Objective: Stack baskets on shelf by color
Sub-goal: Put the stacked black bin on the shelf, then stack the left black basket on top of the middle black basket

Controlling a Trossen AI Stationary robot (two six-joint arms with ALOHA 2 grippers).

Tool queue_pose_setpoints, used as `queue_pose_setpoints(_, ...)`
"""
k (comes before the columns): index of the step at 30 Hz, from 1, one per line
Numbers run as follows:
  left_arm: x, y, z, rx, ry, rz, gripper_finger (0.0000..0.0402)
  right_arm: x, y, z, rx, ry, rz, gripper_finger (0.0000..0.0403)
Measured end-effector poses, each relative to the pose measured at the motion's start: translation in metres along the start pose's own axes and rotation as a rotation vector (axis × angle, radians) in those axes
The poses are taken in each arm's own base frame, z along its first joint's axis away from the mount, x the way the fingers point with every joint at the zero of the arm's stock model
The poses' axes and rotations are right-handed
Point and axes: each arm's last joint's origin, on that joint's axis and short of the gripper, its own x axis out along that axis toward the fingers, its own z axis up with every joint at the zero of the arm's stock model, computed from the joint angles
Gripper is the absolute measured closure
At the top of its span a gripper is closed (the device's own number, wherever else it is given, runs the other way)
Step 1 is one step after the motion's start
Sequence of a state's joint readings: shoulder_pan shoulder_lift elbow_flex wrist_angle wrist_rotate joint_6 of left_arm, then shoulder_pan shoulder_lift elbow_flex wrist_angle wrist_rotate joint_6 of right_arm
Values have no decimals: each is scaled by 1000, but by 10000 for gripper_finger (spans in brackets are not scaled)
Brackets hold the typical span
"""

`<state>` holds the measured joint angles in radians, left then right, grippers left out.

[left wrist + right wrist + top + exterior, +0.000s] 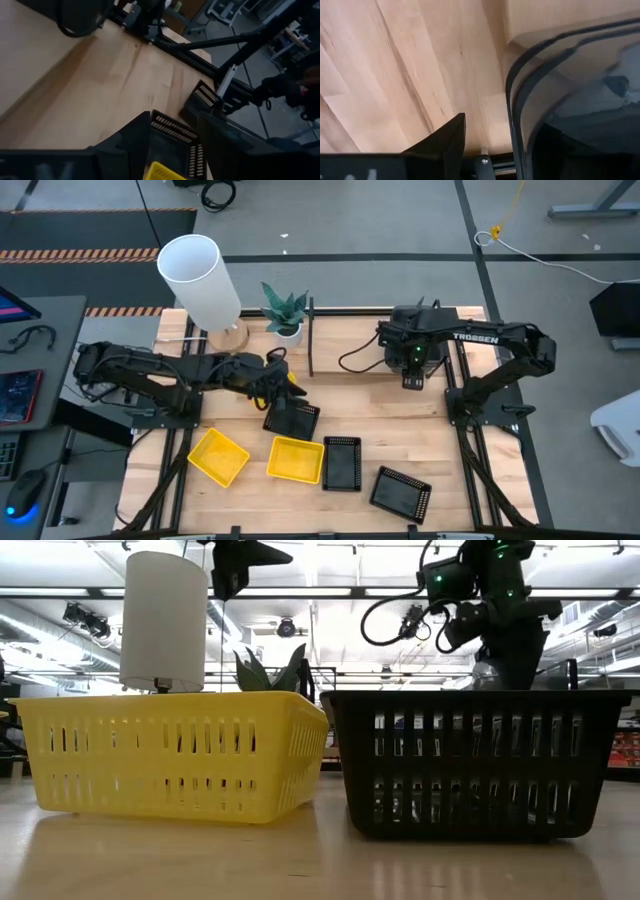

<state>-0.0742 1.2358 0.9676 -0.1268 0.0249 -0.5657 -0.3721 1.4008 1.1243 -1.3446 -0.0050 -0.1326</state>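
Two yellow baskets [218, 456], three black [342, 463]

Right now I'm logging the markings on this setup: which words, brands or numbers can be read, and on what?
"TROSSEN": white letters on the right arm, seen from above.
No other text is readable; the baskets, the lamp and the plant pot show no labels.
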Motion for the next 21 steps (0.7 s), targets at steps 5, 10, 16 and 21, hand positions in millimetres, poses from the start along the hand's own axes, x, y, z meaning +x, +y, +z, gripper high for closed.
queue_pose_setpoints(5, -1, -1, 0, -19, -4, -3, 230, -15, 3, -4, 44, -51, -36, 208)
queue_pose_setpoints(10, -1, -1, 1, -22, -9, -2, 230, -46, 8, -2, 65, -173, -105, 206)
queue_pose_setpoints(16, -1, -1, 1, -53, -8, 0, 230, -71, 26, 5, 72, -315, -148, 206)
queue_pose_setpoints(21, -10, -5, 3, -49, -29, -26, 230, -71, 55, 15, 57, -399, -100, 206)
